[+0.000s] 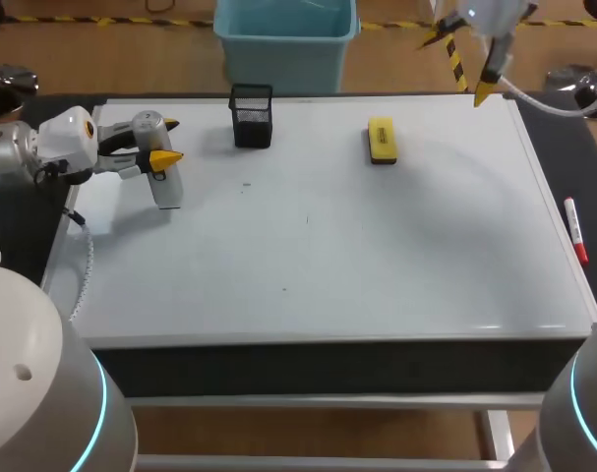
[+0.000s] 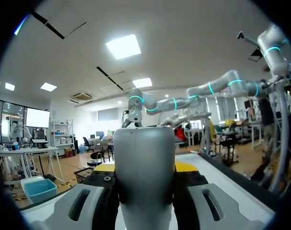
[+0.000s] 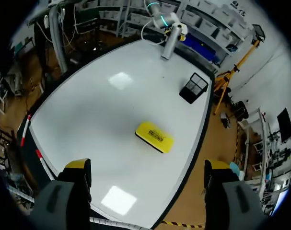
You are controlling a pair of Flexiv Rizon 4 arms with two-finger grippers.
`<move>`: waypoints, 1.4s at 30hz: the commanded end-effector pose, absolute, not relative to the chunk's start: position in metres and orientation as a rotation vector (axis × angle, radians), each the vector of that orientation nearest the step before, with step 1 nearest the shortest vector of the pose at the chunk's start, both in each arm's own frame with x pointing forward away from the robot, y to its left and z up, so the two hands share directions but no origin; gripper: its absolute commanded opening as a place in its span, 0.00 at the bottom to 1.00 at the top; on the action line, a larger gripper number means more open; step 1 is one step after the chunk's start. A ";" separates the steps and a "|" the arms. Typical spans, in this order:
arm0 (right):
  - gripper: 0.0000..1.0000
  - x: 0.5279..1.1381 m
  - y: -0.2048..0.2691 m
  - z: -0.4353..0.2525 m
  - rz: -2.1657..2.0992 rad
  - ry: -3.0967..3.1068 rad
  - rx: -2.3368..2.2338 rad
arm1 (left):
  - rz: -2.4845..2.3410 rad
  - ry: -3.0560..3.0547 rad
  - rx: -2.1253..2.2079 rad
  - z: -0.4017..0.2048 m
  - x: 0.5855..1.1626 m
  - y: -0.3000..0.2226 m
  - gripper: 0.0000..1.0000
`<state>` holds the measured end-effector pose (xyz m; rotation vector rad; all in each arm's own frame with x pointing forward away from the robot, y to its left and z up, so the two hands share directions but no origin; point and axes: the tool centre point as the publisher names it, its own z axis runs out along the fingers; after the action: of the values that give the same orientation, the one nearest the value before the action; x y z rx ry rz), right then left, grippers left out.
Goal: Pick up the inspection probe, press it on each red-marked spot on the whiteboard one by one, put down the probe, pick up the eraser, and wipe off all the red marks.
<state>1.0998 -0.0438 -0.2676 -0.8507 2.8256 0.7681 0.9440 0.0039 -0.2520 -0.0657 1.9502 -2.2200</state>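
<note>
My left arm [image 1: 57, 146] enters from the head view's left edge. The left hand [image 1: 166, 142] sits at upper left, turned sideways, fingers clamped on the probe [image 1: 168, 185]. The right hand [image 3: 147, 165] hangs raised at upper right, fingers spread wide.

You've got the probe [image 1: 167, 187], a grey-silver cylinder, clamped in the left gripper [image 1: 168, 142] over the whiteboard [image 1: 328, 246] near its far-left corner, lower end angled toward the board; can't tell if it touches. Your eraser [image 1: 382, 140], yellow with a dark base, lies flat near the far edge, right of middle.
</note>
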 end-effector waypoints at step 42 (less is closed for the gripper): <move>1.00 1.073 -0.072 -0.235 0.981 2.757 -0.696 | -2.237 1.963 0.158 -0.222 1.011 -0.022 0.00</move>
<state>1.0725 -0.0713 -0.2360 -0.6928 2.7545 0.9860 0.9809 -0.0169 -0.2265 0.0642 1.9343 -2.1897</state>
